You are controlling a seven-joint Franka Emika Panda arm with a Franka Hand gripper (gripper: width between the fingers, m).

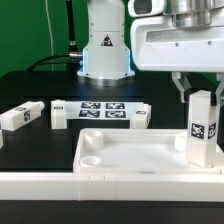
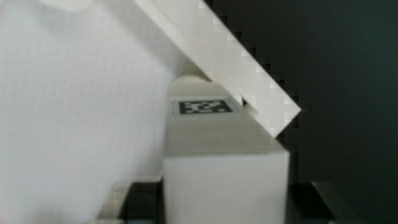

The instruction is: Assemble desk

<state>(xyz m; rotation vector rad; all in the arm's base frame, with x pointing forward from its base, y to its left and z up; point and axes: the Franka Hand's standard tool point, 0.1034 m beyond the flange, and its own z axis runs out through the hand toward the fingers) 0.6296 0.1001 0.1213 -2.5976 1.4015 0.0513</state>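
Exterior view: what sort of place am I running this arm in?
Most likely a robotics lab bench: a green backdrop behind the arm, a black table carrying the marker board, and tagged white parts, such as the leg in the gripper.

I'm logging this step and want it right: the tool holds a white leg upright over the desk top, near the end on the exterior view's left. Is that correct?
Not quite. The tool holds the leg upright over the desk top near its end on the exterior view's right, not left. The exterior view shows this.
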